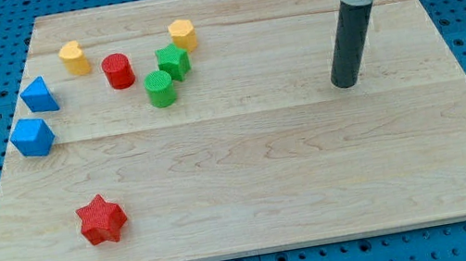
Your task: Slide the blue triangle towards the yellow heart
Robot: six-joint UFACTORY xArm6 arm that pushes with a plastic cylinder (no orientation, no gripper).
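Note:
The blue triangle (39, 95) lies near the board's left edge. The yellow heart (73, 57) sits up and to its right, a short gap away. My tip (346, 84) rests on the board at the view's right, far from both blocks, with nothing touching it.
A blue cube-like block (31, 137) lies just below the triangle. A red cylinder (118, 71), a green cylinder (160, 89), a green star (173, 62) and a yellow hexagon (183, 34) cluster right of the heart. A red star (102, 219) sits at the lower left. The wooden board (318, 192) has a pegboard surround.

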